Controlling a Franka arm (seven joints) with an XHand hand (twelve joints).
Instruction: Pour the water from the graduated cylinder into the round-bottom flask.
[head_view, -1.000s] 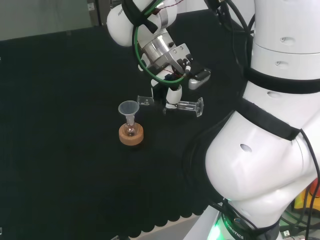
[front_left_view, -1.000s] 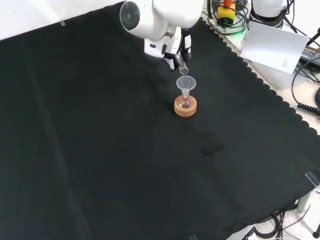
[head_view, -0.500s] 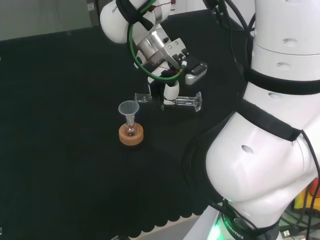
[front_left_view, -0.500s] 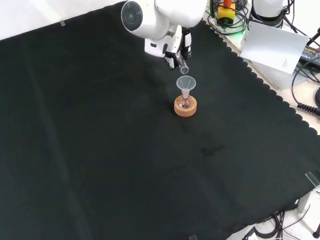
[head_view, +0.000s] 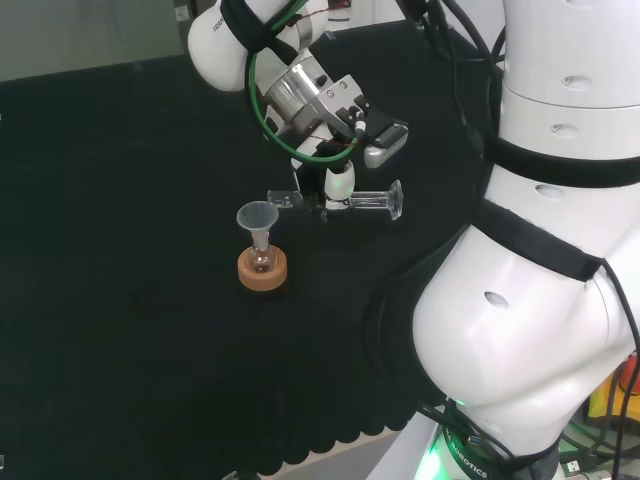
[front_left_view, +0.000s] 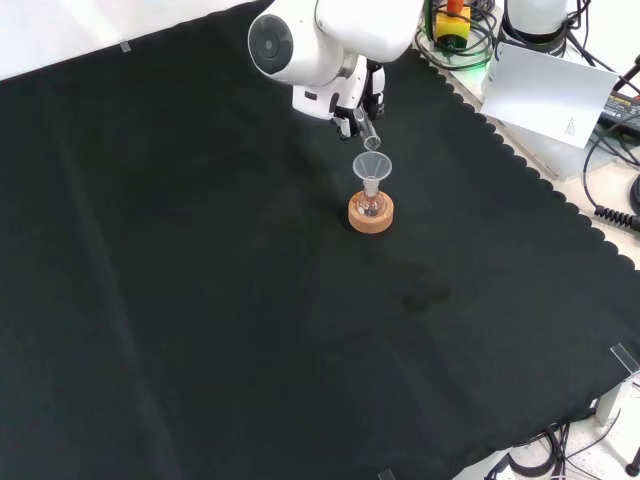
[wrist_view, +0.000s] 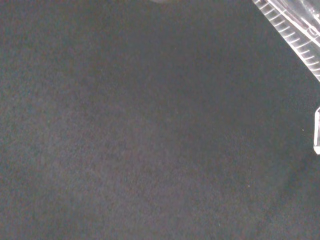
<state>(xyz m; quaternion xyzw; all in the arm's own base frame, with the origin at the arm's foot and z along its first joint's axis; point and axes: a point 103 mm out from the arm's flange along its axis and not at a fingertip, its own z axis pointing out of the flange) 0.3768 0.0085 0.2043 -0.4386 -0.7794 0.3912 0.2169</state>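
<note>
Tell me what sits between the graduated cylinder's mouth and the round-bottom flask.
A funnel sits in the round-bottom flask, below the graduated cylinder's mouth, in the head view.

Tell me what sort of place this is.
Probably a robotics lab set up for chemistry handling: a bench under black cloth, a robot hand tipping a graduated cylinder beside a funnel in a round-bottom flask, and cables at the bench edge.
</note>
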